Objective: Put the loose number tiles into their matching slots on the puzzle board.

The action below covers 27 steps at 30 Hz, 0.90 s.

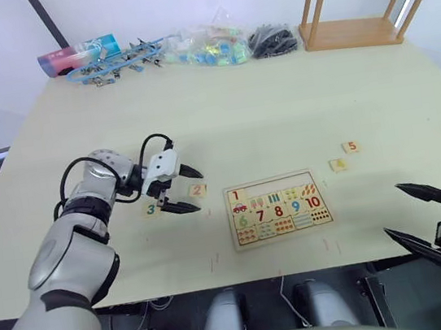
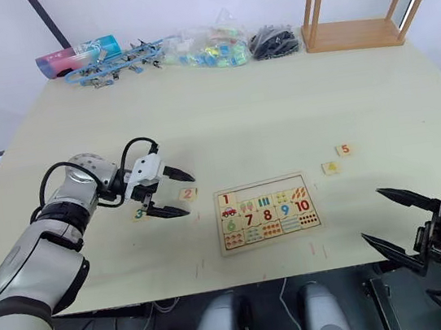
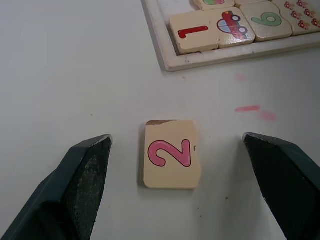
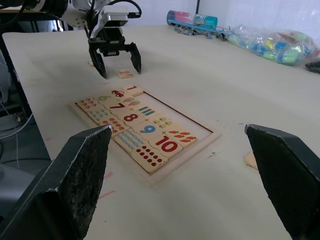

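Table (image 1: pixel 279 116) with puzzle board (image 1: pixel 278 207) near its front edge; tile 1 (image 1: pixel 235 196) sits in the board's top row at the left end, the remaining slots (image 1: pixel 285 185) of that row pale and unfilled. Left pincer (image 1: pixel 181 190) open, its fingers spread to either side of tile 2 (image 1: pixel 198 190), which lies flat on the table just left of the board, touching neither finger. Tile 3 (image 1: pixel 151 210) lies beside that pincer on its left. Tiles 4 (image 1: pixel 338 165) and 5 (image 1: pixel 351 147) lie right of the board, apart from it. Right pincer (image 1: pixel 415 214) open, at the front right edge, holding nothing. Far edge: upturned stool (image 1: pixel 353 27), bags of small parts (image 1: pixel 208 48), clips (image 1: pixel 112 65). Bare table lies between these and the board.
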Tool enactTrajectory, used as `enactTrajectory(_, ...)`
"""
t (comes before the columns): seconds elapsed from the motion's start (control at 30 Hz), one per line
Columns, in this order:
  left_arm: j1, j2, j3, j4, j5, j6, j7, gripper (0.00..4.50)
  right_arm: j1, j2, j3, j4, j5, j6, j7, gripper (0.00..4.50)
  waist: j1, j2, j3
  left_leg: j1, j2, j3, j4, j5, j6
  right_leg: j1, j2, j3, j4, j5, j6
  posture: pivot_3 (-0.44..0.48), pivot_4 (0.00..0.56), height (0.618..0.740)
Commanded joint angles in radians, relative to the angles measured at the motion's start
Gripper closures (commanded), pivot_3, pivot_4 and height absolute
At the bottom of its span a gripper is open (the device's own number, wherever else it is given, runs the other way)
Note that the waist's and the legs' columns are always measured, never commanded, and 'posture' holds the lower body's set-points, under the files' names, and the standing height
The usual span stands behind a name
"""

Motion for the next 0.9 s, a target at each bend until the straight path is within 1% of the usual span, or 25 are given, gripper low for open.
enactTrajectory(0.03, -0.013, 0.009, 0.001, 0.021, 0.013, -0.011, -0.031, 0.05, 0.001, -0.01, -0.026, -0.035, 0.011, -0.008, -0.005, 0.0, 0.0, 0.0, 0.0, 0.0, 0.0, 0.0, 0.0, 0.0, 0.0, 0.0, 0.0, 0.0, 0.0, 0.0, 0.0, 0.0, 0.15, 0.737)
enactTrajectory(0.13, -0.008, 0.01, -0.001, 0.026, 0.013, 0.0, -0.031, 0.05, -0.001, -0.01, -0.023, -0.037, 0.009, -0.007, -0.008, 0.0, 0.0, 0.0, 0.0, 0.0, 0.0, 0.0, 0.0, 0.0, 0.0, 0.0, 0.0, 0.0, 0.0, 0.0, 0.0, 0.0, 0.15, 0.737)
enactTrajectory(0.23, 0.0, 0.014, -0.01, 0.023, 0.015, -0.011, -0.031, 0.83, -0.002, -0.012, -0.024, -0.036, 0.009, -0.007, -0.007, 0.0, 0.0, 0.0, 0.0, 0.0, 0.0, 0.0, 0.0, 0.0, 0.0, 0.0, 0.0, 0.0, 0.0, 0.0, 0.0, 0.0, 0.15, 0.737)
enactTrajectory(0.27, 0.002, 0.016, -0.012, 0.021, 0.013, -0.012, -0.031, 1.21, -0.004, -0.014, -0.025, -0.034, 0.01, -0.006, -0.006, 0.0, 0.0, 0.0, 0.0, 0.0, 0.0, 0.0, 0.0, 0.0, 0.0, 0.0, 0.0, 0.0, 0.0, 0.0, 0.0, 0.0, 0.15, 0.737)
enactTrajectory(0.3, 0.004, 0.019, -0.017, 0.018, 0.015, -0.019, -0.031, 1.74, -0.006, -0.016, -0.025, -0.031, 0.01, -0.006, -0.005, 0.0, 0.0, 0.0, 0.0, 0.0, 0.0, 0.0, 0.0, 0.0, 0.0, 0.0, 0.0, 0.0, 0.0, 0.0, 0.0, 0.0, 0.15, 0.737)
enactTrajectory(0.37, 0.011, 0.027, -0.027, 0.013, 0.014, -0.028, -0.031, 2.64, -0.011, -0.019, -0.024, -0.024, 0.009, -0.007, -0.001, 0.0, -0.001, 0.0, 0.0, 0.0, 0.0, 0.0, 0.0, 0.0, 0.0, 0.0, 0.0, 0.0, 0.0, 0.0, 0.0, 0.0, 0.15, 0.737)
enactTrajectory(0.4, 0.013, 0.029, -0.028, 0.012, 0.012, -0.029, -0.031, 3.18, -0.015, -0.02, -0.023, -0.02, 0.008, -0.007, 0.0, 0.0, -0.001, 0.0, 0.0, 0.0, 0.0, 0.0, 0.0, 0.0, 0.0, 0.0, 0.0, 0.0, 0.0, 0.0, 0.0, 0.0, 0.15, 0.737)
enactTrajectory(0.43, 0.014, 0.029, -0.027, 0.012, 0.01, -0.03, -0.031, 3.52, -0.019, -0.021, -0.021, -0.017, 0.008, -0.008, 0.003, 0.0, -0.001, 0.0, 0.0, 0.0, 0.0, 0.0, 0.0, 0.0, 0.0, 0.0, 0.0, 0.0, 0.0, 0.0, 0.0, 0.0, 0.15, 0.737)
enactTrajectory(0.77, 0.012, 0.041, 0.005, -0.017, -0.003, -0.045, -0.031, 3.53, -0.068, -0.023, 0.0, 0.018, 0.0, -0.005, 0.019, 0.0, -0.001, 0.0, 0.0, 0.0, 0.0, 0.0, 0.0, 0.0, 0.0, 0.0, 0.0, 0.0, 0.0, 0.0, 0.0, 0.0, 0.15, 0.737)
enactTrajectory(0.83, 0.009, 0.049, 0.027, -0.051, -0.038, 0.01, -0.031, 3.53, -0.076, -0.019, 0.005, 0.021, -0.002, -0.006, 0.021, 0.0, -0.001, 0.0, 0.0, 0.0, 0.0, 0.0, 0.0, 0.0, 0.0, 0.0, 0.0, 0.0, 0.0, 0.0, 0.0, 0.0, 0.15, 0.737)
enactTrajectory(0.9, 0.016, 0.069, 0.035, -0.12, -0.104, 0.086, -0.031, 3.53, -0.083, -0.018, 0.011, 0.029, -0.002, -0.008, 0.025, 0.0, -0.001, 0.0, 0.0, 0.0, 0.0, 0.0, 0.0, 0.0, 0.0, 0.0, 0.0, 0.0, 0.0, 0.0, 0.0, 0.0, 0.15, 0.737)
